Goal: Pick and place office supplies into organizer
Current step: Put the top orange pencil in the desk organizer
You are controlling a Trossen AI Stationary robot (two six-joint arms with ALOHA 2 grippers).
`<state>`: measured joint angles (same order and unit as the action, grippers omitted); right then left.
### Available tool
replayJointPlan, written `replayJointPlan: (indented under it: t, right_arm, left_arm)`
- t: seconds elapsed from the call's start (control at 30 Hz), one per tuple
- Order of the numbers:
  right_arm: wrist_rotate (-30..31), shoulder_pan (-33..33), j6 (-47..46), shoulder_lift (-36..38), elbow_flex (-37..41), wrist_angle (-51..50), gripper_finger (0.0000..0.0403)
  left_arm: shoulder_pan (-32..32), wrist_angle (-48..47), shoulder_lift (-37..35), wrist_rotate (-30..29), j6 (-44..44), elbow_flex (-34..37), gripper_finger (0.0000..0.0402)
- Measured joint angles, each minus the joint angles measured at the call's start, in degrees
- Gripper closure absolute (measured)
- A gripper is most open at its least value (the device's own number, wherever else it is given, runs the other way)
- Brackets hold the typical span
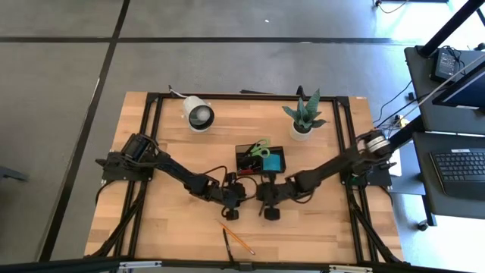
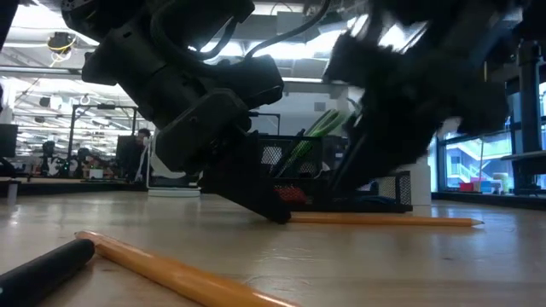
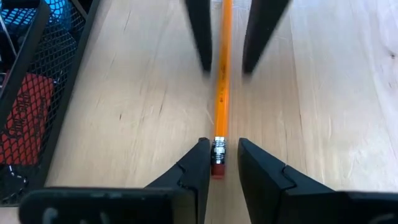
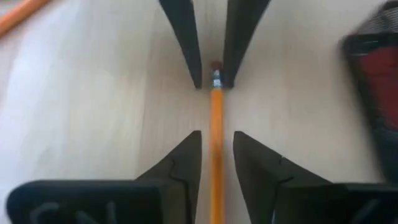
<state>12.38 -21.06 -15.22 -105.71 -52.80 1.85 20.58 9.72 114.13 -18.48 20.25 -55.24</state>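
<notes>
An orange pencil (image 3: 222, 74) lies flat on the wooden table just in front of the black mesh organizer (image 1: 238, 159). The organizer holds green-handled scissors (image 1: 260, 149) and a blue pad (image 1: 274, 162). My left gripper (image 3: 222, 144) is open, slanting down, and its fingers stand on either side of the pencil's eraser end (image 3: 217, 167). My right gripper (image 4: 217, 134) faces it, also open, with its fingers on either side of the pencil's shaft (image 4: 216, 112) and a gap on each side. In the low view the pencil (image 2: 384, 220) rests along its length on the table. My left gripper has one finger (image 3: 198, 158) close against the metal ferrule (image 3: 218, 148), and I cannot tell whether it touches. The other finger stands clear of the pencil. The fingers come slanting down along the pencil, which lies on the table.
A second orange pencil (image 1: 239, 237) and a black pen (image 1: 226, 244) lie near the table's front edge, close in the low view (image 2: 171, 271). A white round lamp-like object (image 1: 198, 114) and a potted plant (image 1: 303, 117) stand at the back. Bare wood lies to both sides.
</notes>
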Motion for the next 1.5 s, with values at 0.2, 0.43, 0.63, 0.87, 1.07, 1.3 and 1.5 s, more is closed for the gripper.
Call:
replayJointPlan:
  t: [0.2, 0.43, 0.63, 0.87, 1.07, 1.3, 1.5]
  right_arm:
    - [10.5, -5.1, -7.3, 9.8, 2.2, -14.1, 0.0306]
    - [20.6, -12.9, -18.9, 21.0, 16.9, -3.7, 0.0306]
    - [21.0, -16.7, -17.3, 22.0, 28.1, 17.8, 0.0306]
    - [21.1, -18.6, -20.2, 22.1, 34.6, 20.3, 0.0306]
    - [21.2, -18.6, -20.0, 22.0, 35.5, 20.1, 0.0306]
    - [20.2, -18.6, -19.6, 18.9, 35.4, 20.3, 0.0306]
    - [19.8, -18.6, -20.5, 14.1, 35.3, 25.3, 0.0306]
  left_arm:
    - [0.0, 0.1, 0.0, 0.0, 0.0, 0.0, 0.0326]
    - [0.0, 0.1, 0.0, 0.0, 0.0, 0.1, 0.0326]
    - [0.0, 0.2, 0.0, 0.0, -0.4, 0.1, 0.0328]
    - [0.0, 0.2, 0.0, 0.0, 0.0, 0.1, 0.0329]
    - [0.0, 0.2, 0.0, 0.0, 0.0, 0.1, 0.0329]
    - [-0.1, 0.2, 0.0, 0.0, 0.0, 0.1, 0.0329]
    - [-0.1, 0.2, 0.0, 0.0, 0.0, 0.1, 0.0329]
